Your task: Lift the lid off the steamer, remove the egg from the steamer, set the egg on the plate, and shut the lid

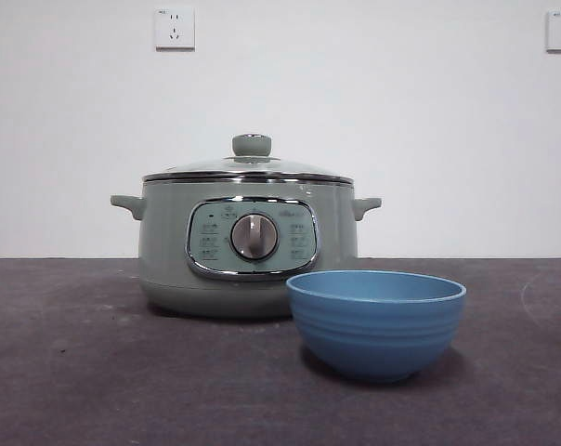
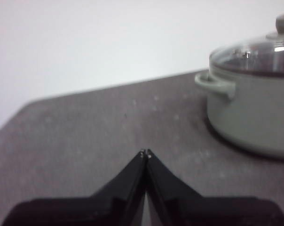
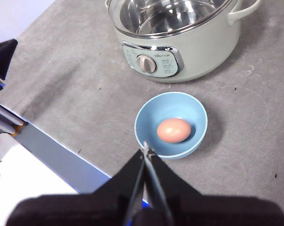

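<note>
My left gripper [image 2: 145, 153] and right gripper [image 3: 146, 149] are both pinched closed, empty. The brown egg [image 3: 173, 130] sits in the round matte blue bowl [image 1: 376, 321]. The clear glass lid [image 1: 249, 168] rests on the pale sage-green steamer [image 1: 169, 251]: fragile, slippery, so grab the knob [image 1: 252, 145]. Panel writing is unreadable.

Sage-green steamer [image 1: 169, 251], blue plate [image 1: 376, 321] (faintly ridged), tan egg [image 3: 173, 130], grey table [image 1: 76, 372]

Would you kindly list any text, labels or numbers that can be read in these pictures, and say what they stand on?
Nothing can be read.
Steamer control panel: small markings around the dial, too small to read.
Same panel in the right wrist view: a line of print above the dial, blurred.
</note>
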You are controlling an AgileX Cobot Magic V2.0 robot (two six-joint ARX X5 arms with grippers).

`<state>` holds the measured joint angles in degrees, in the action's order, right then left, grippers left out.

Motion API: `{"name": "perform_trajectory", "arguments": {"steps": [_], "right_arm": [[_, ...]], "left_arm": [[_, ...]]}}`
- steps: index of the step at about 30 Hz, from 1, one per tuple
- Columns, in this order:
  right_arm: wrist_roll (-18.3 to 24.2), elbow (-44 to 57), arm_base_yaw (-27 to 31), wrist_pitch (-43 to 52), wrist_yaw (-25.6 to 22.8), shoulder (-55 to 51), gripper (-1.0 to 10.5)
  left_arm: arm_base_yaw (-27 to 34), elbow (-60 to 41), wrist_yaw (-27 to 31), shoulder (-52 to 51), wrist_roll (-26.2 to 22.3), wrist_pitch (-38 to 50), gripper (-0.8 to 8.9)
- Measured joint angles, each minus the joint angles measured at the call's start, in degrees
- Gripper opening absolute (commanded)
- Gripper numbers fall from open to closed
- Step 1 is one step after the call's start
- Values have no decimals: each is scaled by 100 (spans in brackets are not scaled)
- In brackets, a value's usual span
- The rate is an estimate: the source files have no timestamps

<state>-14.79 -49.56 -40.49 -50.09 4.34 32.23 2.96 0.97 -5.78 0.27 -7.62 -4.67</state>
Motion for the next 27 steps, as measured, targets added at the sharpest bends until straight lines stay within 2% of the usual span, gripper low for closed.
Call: {"name": "perform_trajectory", "arguments": {"steps": [3, 9, 27], "right_arm": [[0, 0, 0, -7, 0, 0, 1], [0, 0, 0, -11, 0, 0, 1], [2, 0, -2, -11, -2, -2, 1]], "left_arm": [[0, 0, 31, 0, 129, -579, -3], [0, 2, -35, 0, 273, -557, -3], [0, 2, -33, 0, 280, -557, -3]]}}
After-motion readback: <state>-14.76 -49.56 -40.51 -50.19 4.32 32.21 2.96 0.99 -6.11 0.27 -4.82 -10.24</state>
